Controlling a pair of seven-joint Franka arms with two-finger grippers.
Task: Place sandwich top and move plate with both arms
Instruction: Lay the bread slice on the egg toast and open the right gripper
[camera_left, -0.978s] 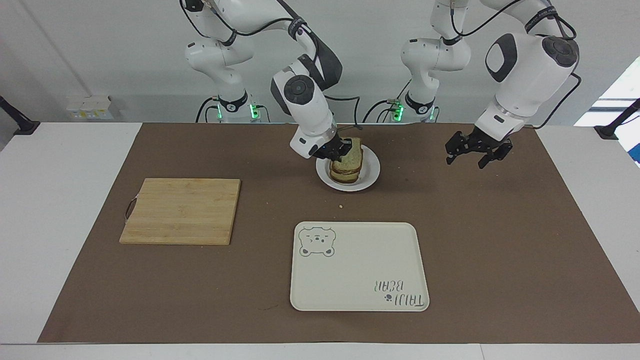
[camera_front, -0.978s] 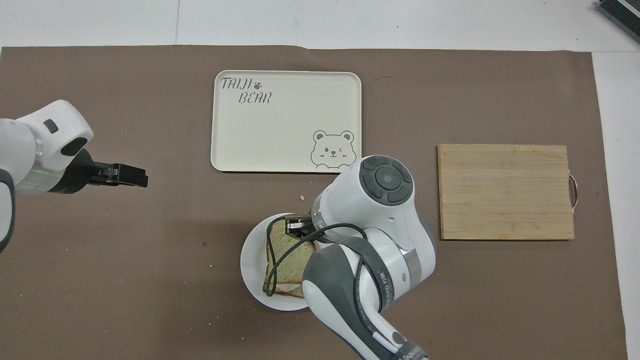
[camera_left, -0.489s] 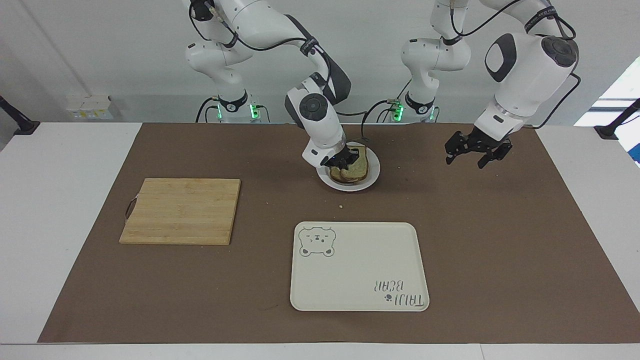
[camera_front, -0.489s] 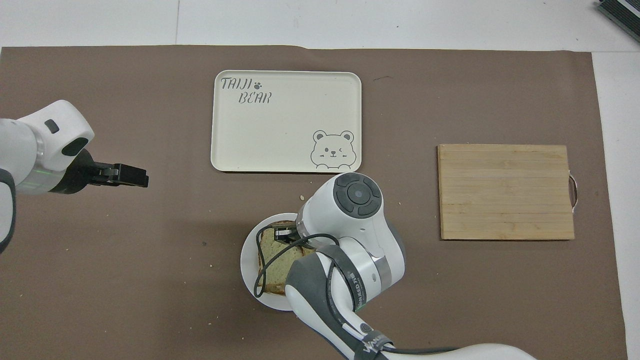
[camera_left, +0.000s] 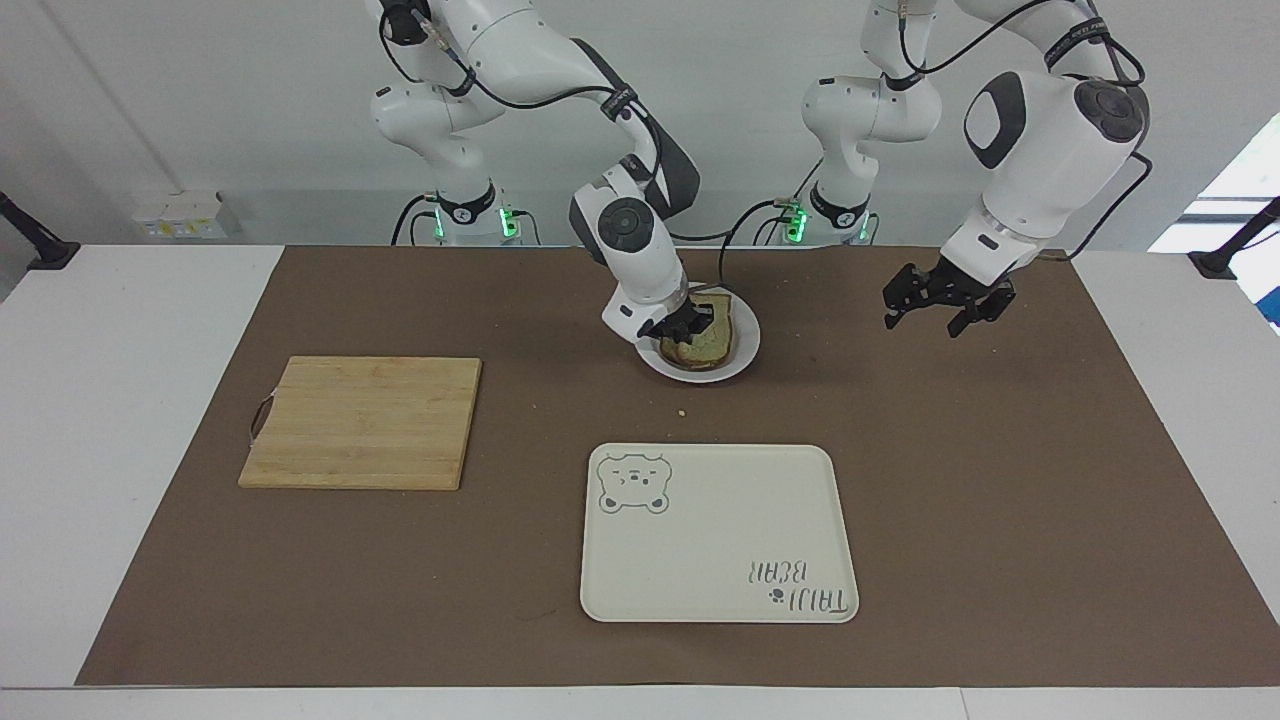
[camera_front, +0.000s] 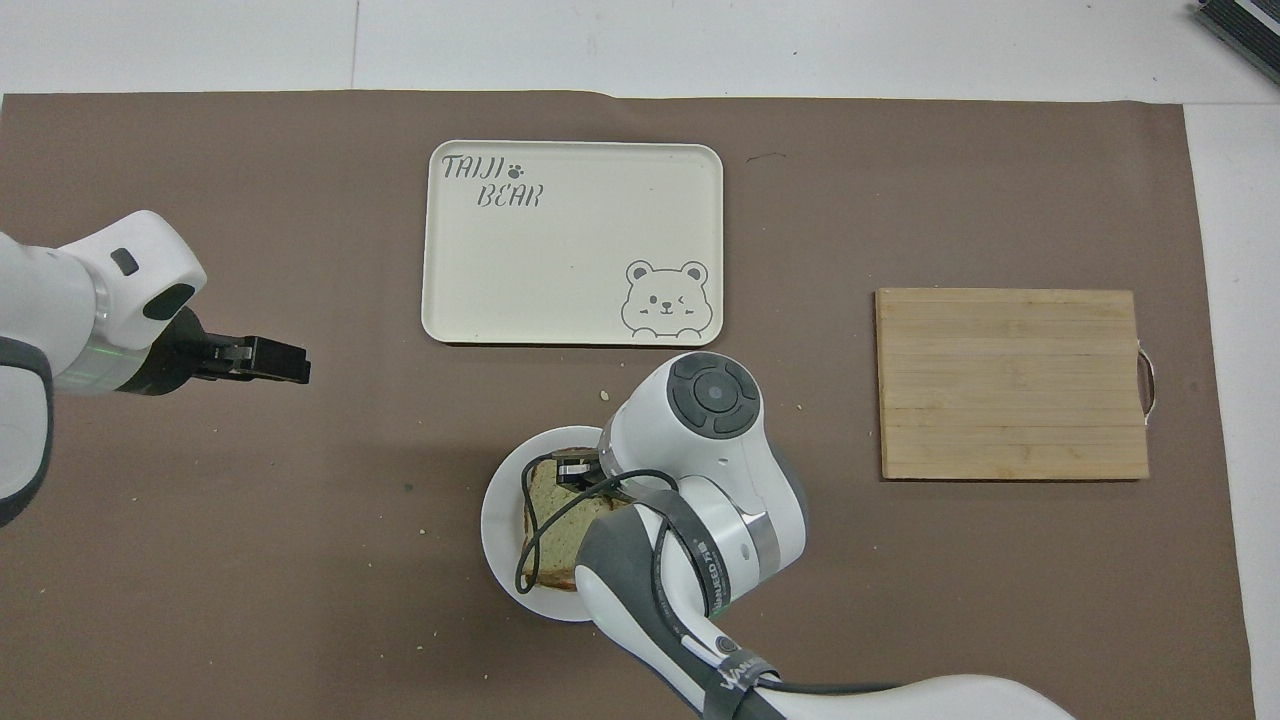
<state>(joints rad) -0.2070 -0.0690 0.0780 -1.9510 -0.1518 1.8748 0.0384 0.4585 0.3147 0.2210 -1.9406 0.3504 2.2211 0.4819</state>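
Observation:
The small white plate (camera_left: 745, 352) stands on the brown mat near the robots, also in the overhead view (camera_front: 497, 530). A stack of bread lies on it, and the sandwich top (camera_left: 718, 335) lies flat on that stack (camera_front: 558, 520). My right gripper (camera_left: 690, 325) is low at the slice's edge toward the right arm's end and shut on it; the arm hides part of the plate from above (camera_front: 573, 467). My left gripper (camera_left: 925, 320) is open and empty, in the air over the bare mat toward the left arm's end (camera_front: 290, 362).
A cream tray with a bear drawing (camera_left: 715, 535) lies farther from the robots than the plate. A wooden cutting board (camera_left: 360, 422) lies toward the right arm's end. A few crumbs (camera_left: 681, 412) lie between plate and tray.
My right gripper has lowered the sandwich top from a tilt down flat onto the stack. My left gripper has drifted a little toward the plate.

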